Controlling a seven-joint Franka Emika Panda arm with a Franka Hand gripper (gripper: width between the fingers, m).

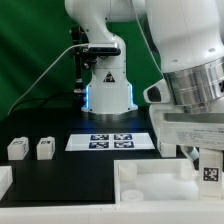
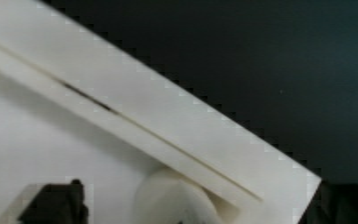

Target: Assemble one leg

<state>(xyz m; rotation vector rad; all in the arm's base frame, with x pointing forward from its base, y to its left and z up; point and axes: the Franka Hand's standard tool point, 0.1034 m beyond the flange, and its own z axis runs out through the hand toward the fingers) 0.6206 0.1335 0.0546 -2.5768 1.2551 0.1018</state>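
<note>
My gripper (image 1: 204, 158) hangs low at the exterior view's right, over the right end of the large white tray-like piece (image 1: 150, 186). One leg (image 1: 210, 172), a white block with a tag, stands upright between the fingers there. In the wrist view the leg (image 2: 179, 196) is a rounded white shape on the tray piece (image 2: 87, 120). A gap shows between it and the black finger (image 2: 51, 200), so the jaws stand open around it. The other finger is hard to make out against the dark table. Two more legs (image 1: 17, 149) (image 1: 44, 149) lie at the left.
The marker board (image 1: 110, 141) lies in the middle in front of the robot base (image 1: 108, 90). Another white part (image 1: 5, 181) sits at the left edge. The tray piece's raised rim (image 2: 158, 110) runs diagonally through the wrist view, with the black table (image 2: 265, 50) beyond.
</note>
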